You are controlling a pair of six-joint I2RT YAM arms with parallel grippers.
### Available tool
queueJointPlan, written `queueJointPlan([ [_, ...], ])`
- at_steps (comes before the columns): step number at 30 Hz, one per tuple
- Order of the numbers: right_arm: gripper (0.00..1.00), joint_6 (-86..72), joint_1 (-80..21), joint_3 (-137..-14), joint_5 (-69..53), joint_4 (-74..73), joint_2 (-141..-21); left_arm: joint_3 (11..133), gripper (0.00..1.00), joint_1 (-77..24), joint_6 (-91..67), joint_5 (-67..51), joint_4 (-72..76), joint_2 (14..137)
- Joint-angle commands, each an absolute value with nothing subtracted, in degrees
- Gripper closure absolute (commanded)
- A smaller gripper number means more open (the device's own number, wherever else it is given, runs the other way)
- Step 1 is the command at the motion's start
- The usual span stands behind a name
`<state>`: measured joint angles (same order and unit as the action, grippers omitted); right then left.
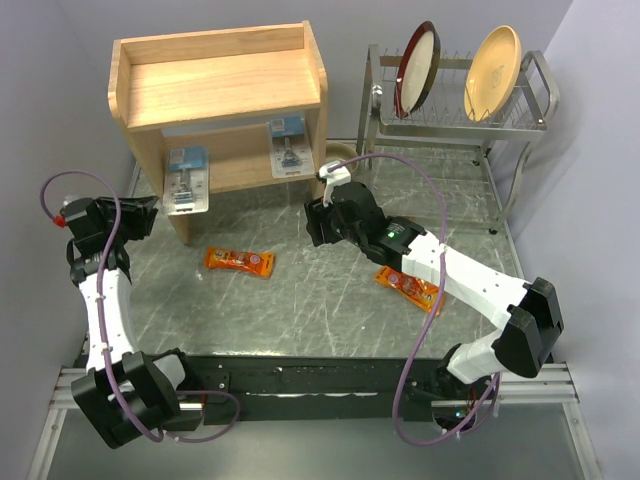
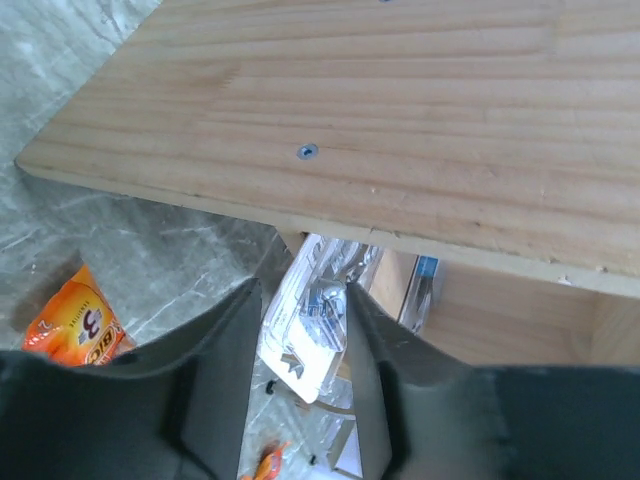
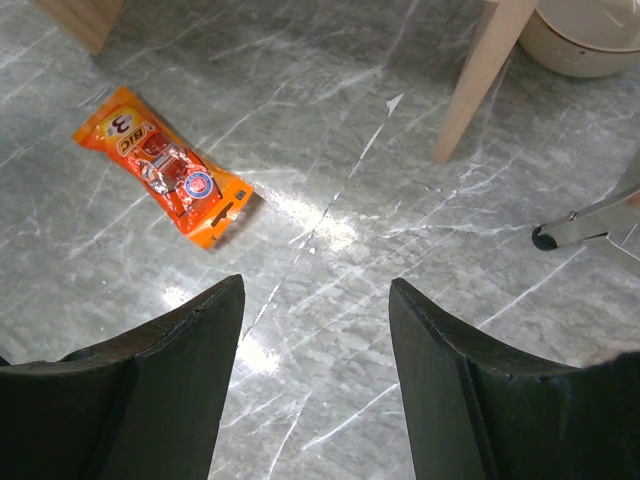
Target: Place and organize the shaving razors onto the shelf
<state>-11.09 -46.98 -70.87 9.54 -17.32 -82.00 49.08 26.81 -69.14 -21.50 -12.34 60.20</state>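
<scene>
Two clear blister packs, blue-white cards behind dark razors, standing on the lower tier of the light natural-wood two-tier shelf [image 1: 220,85] at upper left of the top view. Left blister pack [image 1: 187,178] at the tier's front edge near the left side panel; right blister pack [image 1: 289,147] further back, by the right panel.

First glossy orange pack [image 1: 240,261] flat on the grey marble-patterned table [image 1: 300,320], left of centre, just below the shelf; printed with a white "3", razors visible through a clear window. Second glossy orange pack [image 1: 408,286] right of centre, partly hidden under the right arm.

Left gripper [image 2: 302,295] at the shelf's lower left, dark fingers just left of the left blister pack, not holding it. Right gripper [image 3: 315,290] at mid-frame above the table, fingers spread wide, holding nothing.

Metal wire dish rack [image 1: 450,125] at upper right, carrying an upright dark red plate [image 1: 417,68] and a yellow plate [image 1: 497,58]. Cream bowl [image 3: 590,35] behind the shelf's right leg.
</scene>
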Motion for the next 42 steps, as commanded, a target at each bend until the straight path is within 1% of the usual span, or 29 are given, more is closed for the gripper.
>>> queueJointPlan([
  [1,0.33,-11.7,-46.7,-70.8,9.5,-14.8,-82.2,48.8,0.53,27.2,-69.3,-19.8,-11.7,59.9],
  [3,0.33,-11.6,-46.7,-70.8,9.6,-14.9,-82.4,48.7,0.48,27.2,-69.0,-19.9,-11.8,59.7],
  [5,0.33,-11.6,-46.7,-70.9,9.7,-14.9,-82.4,49.2,0.46,27.2,-68.8,-19.9,-13.4,59.5],
  [6,0.33,-11.6,-46.7,-71.0,9.7,-14.9,-82.4,49.7,0.42,27.2,-67.6,-18.8,-14.5,59.3],
  [8,0.33,-11.4,-46.7,-71.0,9.9,-14.9,-82.4,52.1,0.4,27.8,-65.1,-18.0,-18.7,58.2],
  [10,0.33,-11.1,-46.6,-70.8,10.3,-14.8,-82.2,53.9,0.39,28.7,-60.7,-18.6,-21.6,57.5],
  [12,0.33,-11.0,-46.6,-70.6,10.4,-14.6,-81.7,55.6,0.4,28.7,-54.9,-22.2,-23.8,57.4],
  [13,0.33,-11.1,-46.4,-70.3,10.4,-14.6,-81.7,55.9,0.42,28.7,-53.4,-26.2,-24.6,57.6],
  [14,0.32,-11.2,-46.2,-70.2,10.2,-14.6,-81.7,55.0,0.48,28.7,-51.8,-28.5,-24.9,57.8],
  [15,0.32,-11.2,-46.2,-70.2,10.1,-14.6,-81.5,54.4,0.69,28.7,-49.0,-30.6,-25.2,57.9],
  [16,0.32,-11.1,-46.1,-70.1,10.1,-14.6,-81.6,53.8,0.86,28.7,-47.9,-34.2,-25.4,57.9],
  [17,0.32,-11.0,-45.9,-70.1,10.0,-14.6,-81.6,51.9,0.99,28.7,-46.6,-35.5,-25.1,57.5],
  [19,0.32,-11.0,-45.5,-70.1,9.9,-14.5,-81.5,50.1,0.99,28.3,-46.3,-34.4,-28.0,57.3],
  [22,0.32,-11.1,-45.3,-69.8,9.8,-14.3,-81.1,47.9,0.99,27.1,-48.3,-31.6,-28.0,57.2],
  [25,0.32,-11.2,-45.2,-69.1,9.8,-14.2,-80.5,46.0,0.99,24.6,-52.3,-30.3,-24.0,57.8],
  [28,0.32,-11.1,-45.1,-68.5,9.9,-14.4,-80.1,45.0,0.99,22.9,-56.5,-31.6,-19.9,59.8],
  [37,0.32,-10.6,-44.9,-69.2,10.2,-14.1,-80.7,46.8,0.99,20.6,-64.1,-32.7,-16.0,66.4],
  [42,0.32,-10.3,-44.8,-70.0,10.5,-14.0,-81.7,51.6,0.99,20.6,-67.8,-33.1,-16.4,70.3],
])
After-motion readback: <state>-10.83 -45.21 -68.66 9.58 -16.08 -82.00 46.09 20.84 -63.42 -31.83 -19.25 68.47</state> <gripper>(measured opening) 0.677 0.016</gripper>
